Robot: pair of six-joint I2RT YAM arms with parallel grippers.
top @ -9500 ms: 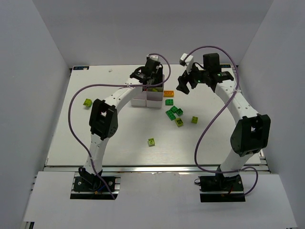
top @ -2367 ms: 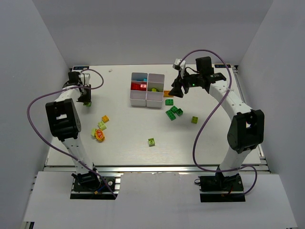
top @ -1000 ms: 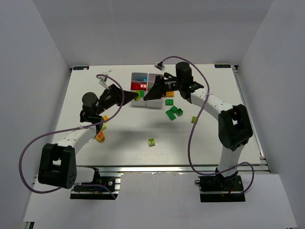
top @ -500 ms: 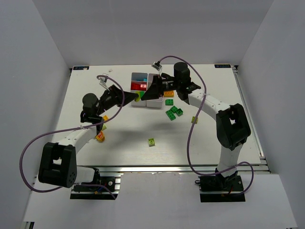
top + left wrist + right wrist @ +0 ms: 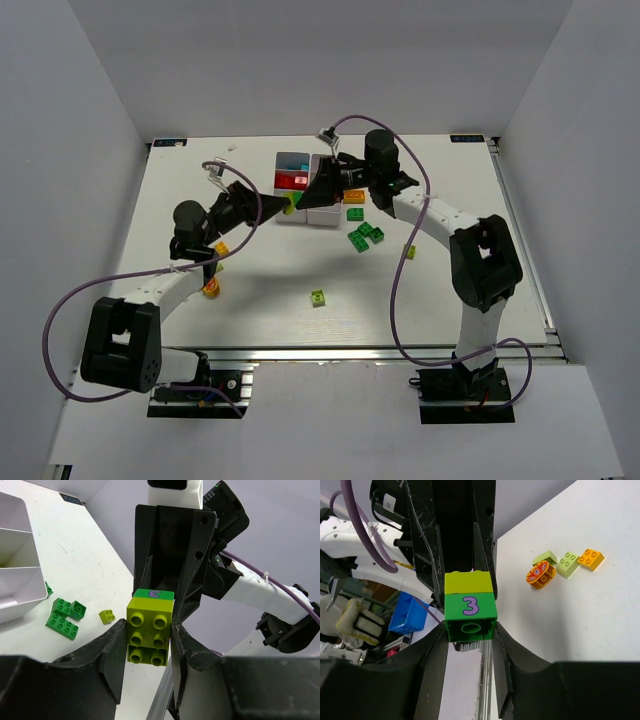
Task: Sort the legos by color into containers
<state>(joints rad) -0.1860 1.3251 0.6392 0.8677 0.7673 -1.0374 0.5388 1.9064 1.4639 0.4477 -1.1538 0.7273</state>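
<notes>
In mid-air just in front of the white containers tray [image 5: 326, 216], my two grippers meet tip to tip. A two-brick stack hangs between them: a lime brick [image 5: 150, 632] joined to a green brick [image 5: 470, 611] printed with a purple 3. My left gripper [image 5: 284, 204] [image 5: 148, 636] is shut on the lime brick. My right gripper [image 5: 301, 199] [image 5: 470, 630] has both fingers pressed on the green brick's sides. The tray holds a red lego [image 5: 297, 180] and a light blue one [image 5: 300, 166]; the arms hide its other compartments.
Right of the tray lie an orange brick [image 5: 354, 196], a green cluster [image 5: 364, 236] and a lime brick [image 5: 409, 251]. Another lime brick [image 5: 317, 297] sits mid-table. Orange, lime and yellow pieces [image 5: 211, 287] [image 5: 567, 564] lie under the left arm.
My right gripper's jaws have come together onto the green brick of the stack. The left gripper has closed on the lime brick, and both arms have clearly moved.
</notes>
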